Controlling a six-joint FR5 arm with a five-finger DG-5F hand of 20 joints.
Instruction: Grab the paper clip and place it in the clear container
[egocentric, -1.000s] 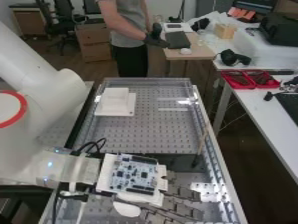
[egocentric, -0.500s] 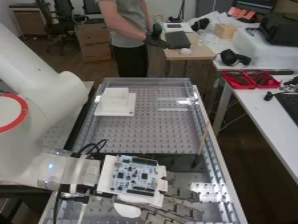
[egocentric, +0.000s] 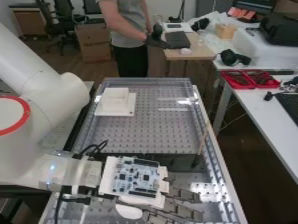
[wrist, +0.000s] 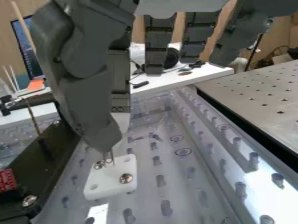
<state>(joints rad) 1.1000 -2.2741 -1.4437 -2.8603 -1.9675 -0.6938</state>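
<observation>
"Has the hand (wrist: 83, 85) got the paper clip (wrist: 109, 158)?"

"Looks like it. The thumb and the finger behind it seem to be pinching it, two bits of thin wire poking out below the thumb's tip. The other fingers (wrist: 159, 47) are stretched out straight, away from the clip."

"What's that right under it?"

"A white block (wrist: 110, 176) with screws in it. I'd want the clip lifted straight up off there before anything goes sideways, or the wire could catch a screw head and twist out."

"Squeeze harder, then?"

"No, just firm and even. Thin wire rolls if the tips don't meet square. And mind those straight fingers near the walls."

"What can't you make out?"

"Most of the clip, because the thumb covers it. I can't tell if its ends touch the block. The circuit board (egocentric: 138, 176) on the hand's back blocks the look from above, too."

"And the container?"

"Perhaps that big clear tray (egocentric: 148, 79) reaching out beyond the hand. I couldn't swear to it."
</observation>
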